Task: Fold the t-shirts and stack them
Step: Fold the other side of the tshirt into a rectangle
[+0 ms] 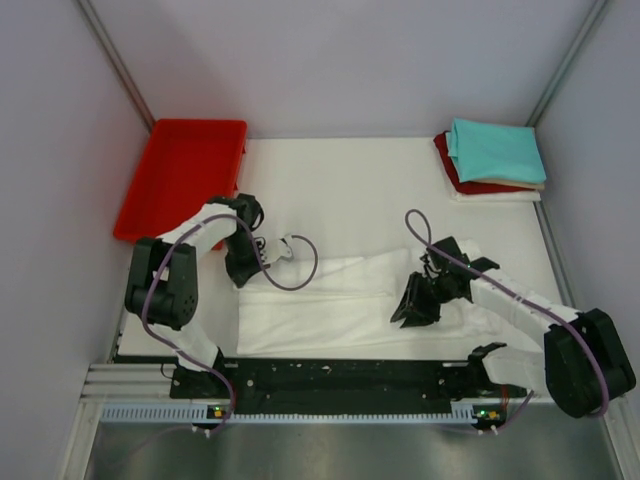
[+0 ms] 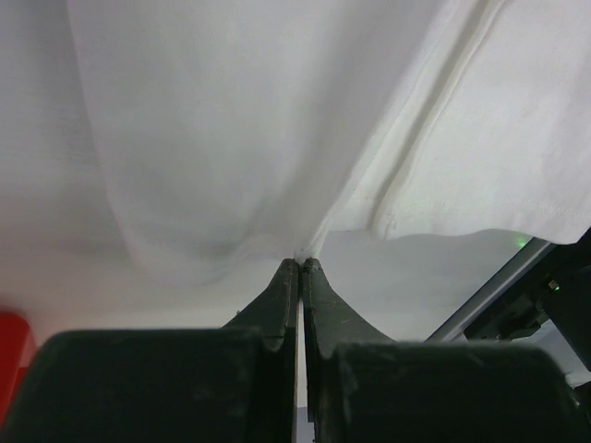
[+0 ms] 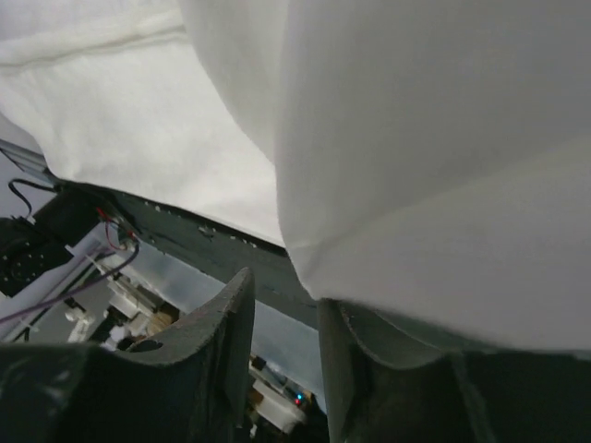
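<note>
While white table [image 1: 350, 180] sits between grey walls [image 1: 340, 60], left tool [image 2: 301, 264] pinches white t-shirt [image 2: 231, 120]; right tool [image 3: 282, 297] grip unclear.

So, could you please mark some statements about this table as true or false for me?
1. The left gripper is shut on the white shirt. True.
2. The tray holds a folded shirt. False: nothing lies in it.
3. The teal shirt lies on top of the stack. True.
4. The stack sits at the far left corner. False: it sits at the far right; the tray is at the far left.
</note>
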`<state>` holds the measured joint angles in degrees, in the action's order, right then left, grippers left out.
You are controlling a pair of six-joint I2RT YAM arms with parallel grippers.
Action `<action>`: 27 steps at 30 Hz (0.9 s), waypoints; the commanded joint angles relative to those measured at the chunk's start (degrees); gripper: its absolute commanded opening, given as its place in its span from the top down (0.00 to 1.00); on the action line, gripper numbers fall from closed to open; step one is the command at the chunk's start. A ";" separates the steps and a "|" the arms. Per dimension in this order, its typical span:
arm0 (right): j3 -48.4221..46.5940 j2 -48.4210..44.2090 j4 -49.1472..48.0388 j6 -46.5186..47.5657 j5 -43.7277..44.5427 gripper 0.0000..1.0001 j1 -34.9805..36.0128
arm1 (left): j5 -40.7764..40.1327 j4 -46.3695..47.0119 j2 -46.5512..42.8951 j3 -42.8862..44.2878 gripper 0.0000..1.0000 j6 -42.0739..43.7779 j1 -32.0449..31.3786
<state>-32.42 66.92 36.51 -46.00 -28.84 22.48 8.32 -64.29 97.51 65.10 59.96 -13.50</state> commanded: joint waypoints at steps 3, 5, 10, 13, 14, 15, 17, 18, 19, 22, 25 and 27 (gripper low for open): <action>-5.96 2.08 5.22 4.31 -5.95 0.59 5.47 | -1.02 -1.10 0.83 1.61 1.00 0.42 -0.13; -12.89 3.13 10.66 10.55 -9.11 0.62 5.64 | -1.20 -1.10 0.92 1.78 1.00 0.42 -0.13; -30.75 8.04 22.01 21.65 4.97 0.89 4.69 | -0.85 -1.36 1.10 2.31 1.00 0.06 -0.13; -30.08 11.47 20.45 21.65 10.90 1.00 -2.06 | -0.76 -1.45 0.57 2.22 1.00 0.06 -0.13; -28.15 12.88 19.05 22.09 12.48 1.00 -4.44 | -0.76 -1.62 0.40 2.14 1.00 0.15 -0.13; -26.74 13.85 17.56 22.87 15.80 1.00 -6.55 | -0.67 -1.54 0.22 2.05 1.00 0.07 -0.13; -24.28 15.61 14.57 23.50 21.00 1.00 -9.11 | -0.41 -1.45 -0.39 1.78 1.00 0.15 -0.13; -22.79 16.31 12.81 23.24 21.89 1.00 -9.82 | -0.06 -1.28 -0.48 1.61 1.00 0.33 -0.13; -21.64 17.01 11.05 22.45 23.20 1.00 -9.91 | 0.29 -1.36 -0.66 1.70 1.00 0.24 -0.13; -17.43 18.16 9.19 19.99 20.77 1.00 -9.74 | 0.65 -1.27 -0.40 1.52 1.00 0.15 -0.13; -10.93 13.79 9.37 17.09 18.91 1.00 -8.77 | 0.30 -0.93 -0.57 1.17 1.00 0.68 -0.13; -6.88 9.48 9.54 12.89 19.26 1.00 -6.59 | -0.23 -0.48 -0.31 1.17 1.00 0.77 -0.13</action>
<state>-44.84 83.94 46.57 -27.00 -10.07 13.06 8.08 -64.29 98.15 65.69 59.96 -13.50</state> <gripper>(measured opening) 0.002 0.012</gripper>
